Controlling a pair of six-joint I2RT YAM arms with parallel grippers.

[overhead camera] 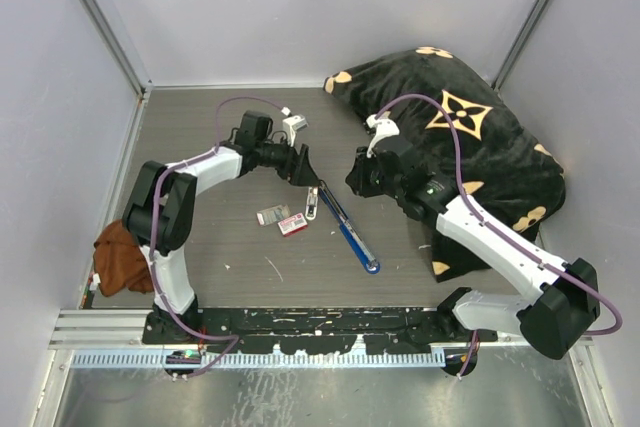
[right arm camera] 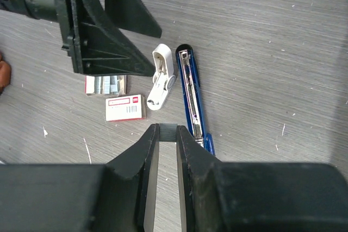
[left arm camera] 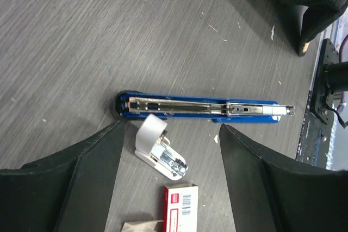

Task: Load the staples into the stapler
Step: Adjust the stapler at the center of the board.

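The blue stapler point(overhead camera: 348, 229) lies opened out flat on the table, its silver channel point(left arm camera: 206, 107) facing up. In the right wrist view the stapler point(right arm camera: 191, 93) sits just right of my fingertips. My right gripper point(right arm camera: 167, 128) hovers above the table, shut on the staples point(right arm camera: 167, 133), a small grey block pinched between the tips. From above, the right gripper point(overhead camera: 354, 179) is at the stapler's far end. My left gripper point(left arm camera: 170, 126) is open, with nothing between its fingers, over a white oblong piece point(left arm camera: 160, 148) beside the stapler. The left gripper point(overhead camera: 306, 177) stands just left of the stapler's far end.
A red-and-white staple box point(overhead camera: 292, 225) and an open tray of staples point(right arm camera: 106, 84) lie left of the stapler. A black patterned pillow point(overhead camera: 470, 147) fills the back right. A brown cloth point(overhead camera: 120, 257) lies at the left edge by the left arm's base.
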